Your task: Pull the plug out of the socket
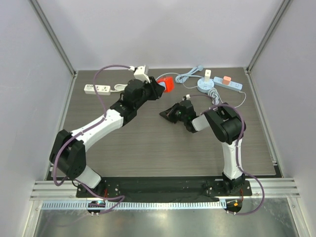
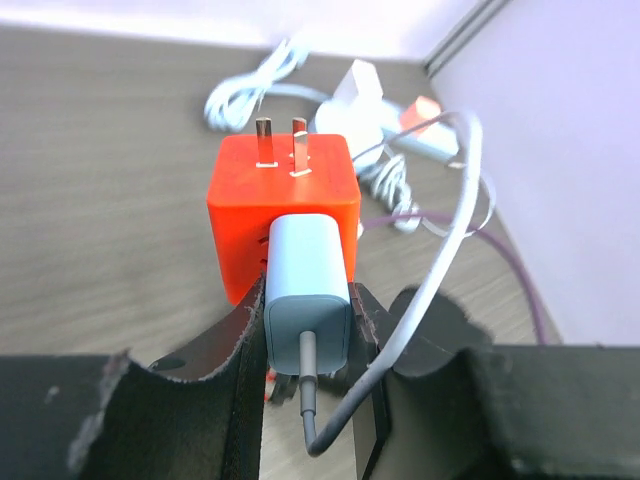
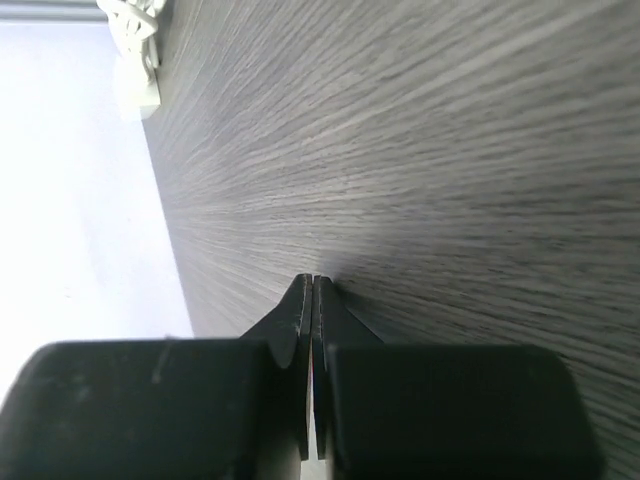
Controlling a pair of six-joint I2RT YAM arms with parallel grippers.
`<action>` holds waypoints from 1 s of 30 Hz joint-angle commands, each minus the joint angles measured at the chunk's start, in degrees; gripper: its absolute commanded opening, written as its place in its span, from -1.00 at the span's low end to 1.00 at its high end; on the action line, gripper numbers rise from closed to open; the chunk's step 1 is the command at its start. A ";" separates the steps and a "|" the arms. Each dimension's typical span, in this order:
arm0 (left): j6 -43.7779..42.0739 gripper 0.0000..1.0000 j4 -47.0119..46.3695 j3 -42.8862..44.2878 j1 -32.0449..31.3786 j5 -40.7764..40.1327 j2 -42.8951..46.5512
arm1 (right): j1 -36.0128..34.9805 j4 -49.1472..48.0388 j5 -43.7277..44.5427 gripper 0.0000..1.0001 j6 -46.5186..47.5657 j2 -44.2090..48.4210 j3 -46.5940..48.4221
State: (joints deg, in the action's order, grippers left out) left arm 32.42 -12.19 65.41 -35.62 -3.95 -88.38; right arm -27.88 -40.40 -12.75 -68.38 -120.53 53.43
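The left end effector (image 2: 306,300) squeezes the pale blue plug (image 2: 305,265), stuck in the orange socket cube (image 2: 250,220) in the middle of the frame, while the right end effector (image 3: 312,290) is shut on nothing, so a pull may just drag the cube along.

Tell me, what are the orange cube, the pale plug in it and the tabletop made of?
Orange cube: probably moulded plastic, smooth, even colour, soft sheen; its prongs look metal, grey. Pale blue plug: likely matte plastic, rounded edges. Tabletop: printed-looking grey wood grain, matte, perhaps laminate.
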 commanded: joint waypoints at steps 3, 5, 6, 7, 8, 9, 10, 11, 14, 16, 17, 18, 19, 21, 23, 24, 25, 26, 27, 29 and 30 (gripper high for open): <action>-0.96 -1.00 4.17 6.75 0.90 -0.28 -0.39 | 0.19 4.55 -0.52 -0.98 11.33 3.88 -4.54; -1.66 -1.00 5.41 7.28 1.25 -0.19 -0.57 | 0.19 5.85 -1.04 -0.98 15.98 6.61 -6.22; -1.92 -0.99 5.94 7.45 1.34 0.08 -0.65 | 0.19 6.47 -0.87 -0.96 17.39 9.41 -7.97; -2.27 -1.00 6.73 7.89 1.69 0.43 -0.83 | 0.19 7.00 -0.78 -0.89 20.01 11.18 -8.86; -2.45 -0.99 9.52 8.42 1.78 0.60 -1.09 | 0.19 8.83 -0.43 -0.86 21.43 12.67 -9.65; -2.63 -1.00 11.11 10.07 1.95 0.95 -2.05 | 0.19 9.98 0.53 -0.82 23.01 14.25 -10.36; -2.63 -1.00 12.00 10.79 2.39 1.48 -2.50 | 0.19 12.52 0.88 -0.72 26.60 17.32 -10.45; -2.54 -1.00 16.53 11.66 2.65 3.22 -3.20 | 0.19 13.15 0.89 -0.67 28.20 18.65 -10.54; -1.49 -1.00 24.54 15.62 3.88 6.39 -5.66 | 0.37 15.43 0.28 -0.36 33.82 23.13 -10.01; -1.57 -1.00 27.38 17.37 4.24 7.63 -6.89 | 1.07 15.01 -3.49 0.01 34.71 23.76 -9.31; -2.01 -1.00 30.00 17.91 4.24 8.07 -7.16 | 1.42 14.48 -5.25 0.10 34.80 23.15 -8.61; -2.10 -1.00 31.07 18.26 4.24 8.86 -7.51 | 1.86 14.39 -7.27 0.26 34.20 22.71 -7.04; -2.19 -1.00 32.13 18.87 4.24 9.04 -8.03 | 2.12 14.13 -7.81 0.35 33.32 22.27 -6.41; -2.28 -1.00 33.72 18.79 4.24 9.83 -8.21 | 2.48 10.01 -10.44 0.54 30.69 20.87 -5.62; -2.19 -1.00 33.98 18.27 4.24 10.53 -8.47 | 2.57 6.40 -13.69 0.65 29.80 19.99 -4.40; -2.28 -1.00 34.33 18.35 4.24 11.49 -8.65 | 2.57 5.26 -14.83 0.76 29.45 19.20 -3.86; -2.28 -1.00 34.77 18.61 4.24 11.68 -9.00 | 2.57 2.72 -17.11 0.79 29.27 18.93 -3.69; -2.28 -1.00 35.64 19.14 4.24 11.94 -9.44 | 2.57 1.48 -17.83 0.83 29.27 18.84 -3.60; -2.28 -1.00 35.91 19.40 4.24 12.29 -9.79 | 2.57 0.68 -18.09 0.89 29.27 19.01 -3.77; -2.37 -1.00 36.53 20.02 4.24 13.17 -10.41 | 2.65 0.15 -17.40 0.91 29.18 18.84 -3.42; -2.28 -1.00 36.53 20.11 4.24 13.35 -10.58 | 2.57 0.06 -17.39 0.91 29.01 17.97 -3.16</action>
State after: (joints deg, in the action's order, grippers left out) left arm 30.96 24.49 82.26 -31.42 6.31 -98.87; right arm -25.28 -34.15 -27.66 -39.27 -101.86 47.92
